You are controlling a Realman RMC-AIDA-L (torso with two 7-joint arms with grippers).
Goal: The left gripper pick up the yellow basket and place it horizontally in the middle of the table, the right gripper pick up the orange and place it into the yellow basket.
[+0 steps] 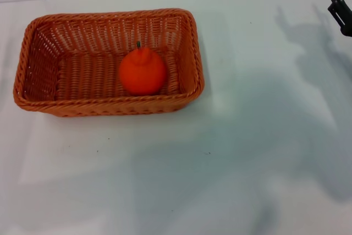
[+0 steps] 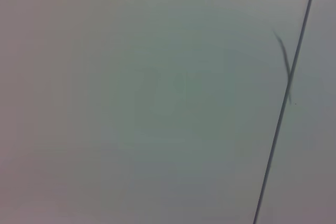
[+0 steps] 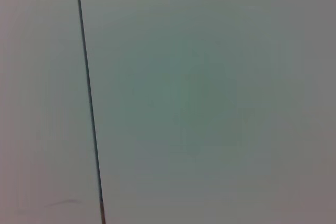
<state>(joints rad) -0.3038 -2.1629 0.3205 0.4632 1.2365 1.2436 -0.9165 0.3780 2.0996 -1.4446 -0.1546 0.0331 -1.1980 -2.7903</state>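
With the orange [image 1: 143,71] already sitting inside the yellow basket [image 1: 187,96], which lay lengthwise left of the worktop's [image 1: 247,152] middle, both placements looked done; only the right end effector [image 1: 341,10] showed, at the far right edge, its finger state untellable.

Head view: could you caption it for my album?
An orange sits in the yellow basket on the table.

head view looks down on table [image 1: 231,152], wrist views face blank panels
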